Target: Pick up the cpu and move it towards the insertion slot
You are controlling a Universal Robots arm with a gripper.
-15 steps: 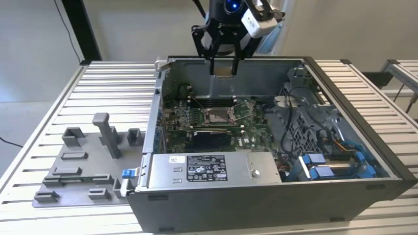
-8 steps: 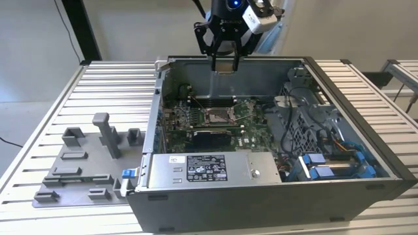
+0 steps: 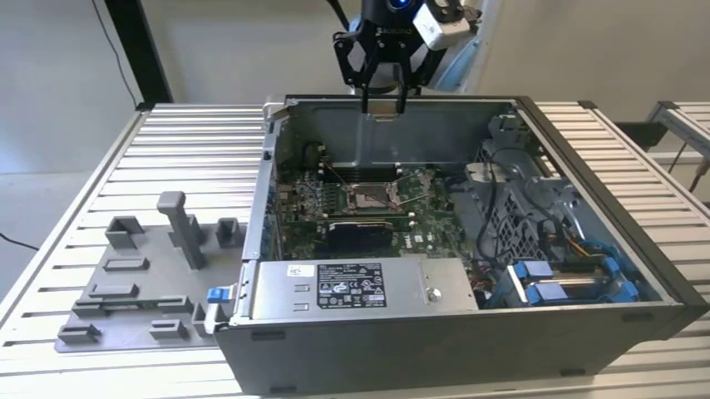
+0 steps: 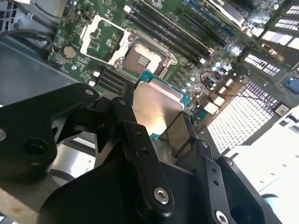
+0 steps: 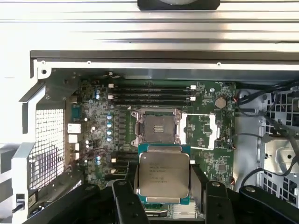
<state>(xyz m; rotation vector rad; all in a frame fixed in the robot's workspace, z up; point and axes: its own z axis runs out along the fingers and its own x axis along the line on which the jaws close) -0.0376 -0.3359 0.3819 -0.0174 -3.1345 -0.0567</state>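
Observation:
My gripper [image 3: 384, 106] hangs over the inside of the open computer case [image 3: 466, 349], shut on the cpu [image 3: 384, 115]. In both wrist views the cpu [image 5: 163, 173] [image 4: 156, 109] is a flat square chip with a silvery top and a green rim, pinched at two opposite edges by the black fingers [image 5: 128, 189]. The insertion slot [image 3: 372, 195] [image 5: 156, 127] [image 4: 140, 58] is a square socket with a silver frame and brownish centre. It lies open on the green board, below the chip and apart from it.
A grey fixture tray [image 3: 145, 274] with upright blocks sits on the slatted table at the exterior view's left. Inside the case are memory slots [image 5: 149, 93], a silver power supply [image 3: 355, 287], cables [image 3: 494, 216] and blue drive bays [image 3: 566, 283].

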